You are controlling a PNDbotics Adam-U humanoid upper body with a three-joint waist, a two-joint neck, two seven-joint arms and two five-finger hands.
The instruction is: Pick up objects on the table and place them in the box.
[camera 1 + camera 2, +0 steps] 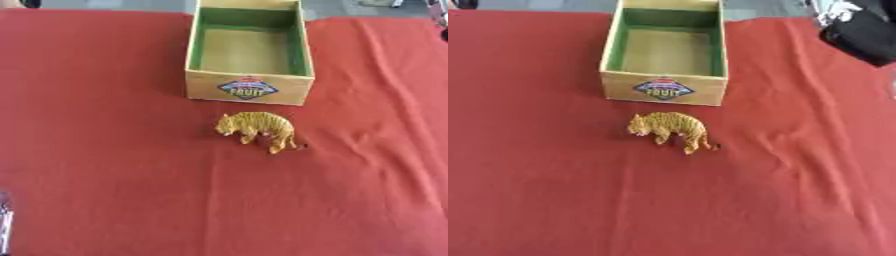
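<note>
One toy tiger [255, 130] lies on the red cloth [105, 150], just before the empty box [249, 90]. Right arm [859, 27] enters top-right, fingers unseen. Wrinkled cloth could snag a reach; the tiger may roll.

Soft, even light; faint shadows; both views blurred, perhaps by motion

We see our right arm [859, 32] as a bulky black shell in the upper right corner, rounded and matte, a pale silver-white piece at its top end, our left hand [4, 222] only a thin grey-silver sliver at the lower left edge
</note>
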